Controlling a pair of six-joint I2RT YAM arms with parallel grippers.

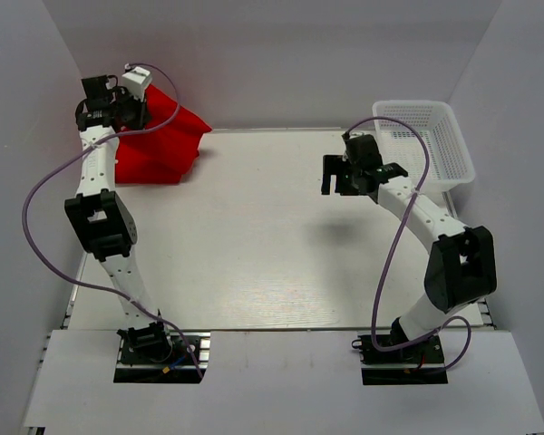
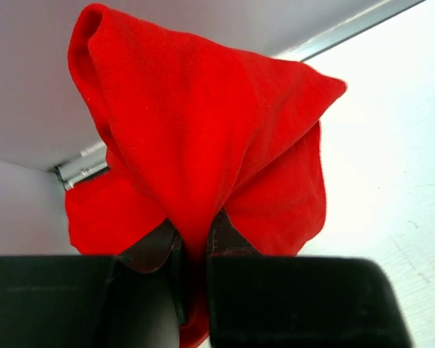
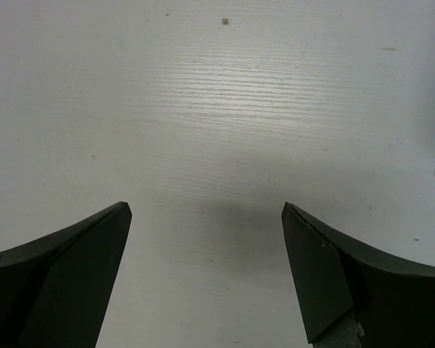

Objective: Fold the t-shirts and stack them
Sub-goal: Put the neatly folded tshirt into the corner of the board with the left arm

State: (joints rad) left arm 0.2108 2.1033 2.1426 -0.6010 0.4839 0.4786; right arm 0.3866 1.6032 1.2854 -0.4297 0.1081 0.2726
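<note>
A bright red t-shirt (image 1: 163, 140) is bunched at the far left corner of the white table (image 1: 254, 245), partly lifted. My left gripper (image 1: 118, 111) is shut on a fold of it; in the left wrist view the red t-shirt (image 2: 203, 138) rises in a peak from between the shut fingers (image 2: 232, 243). My right gripper (image 1: 335, 174) hangs open and empty above the table at the right; its wrist view shows two spread fingertips (image 3: 116, 217) with only bare table (image 3: 217, 109) between them. I see only this one mass of red cloth.
A white plastic mesh basket (image 1: 426, 140) stands at the far right corner, just behind the right arm. Grey walls close the table at the back and both sides. Purple cables loop off both arms.
</note>
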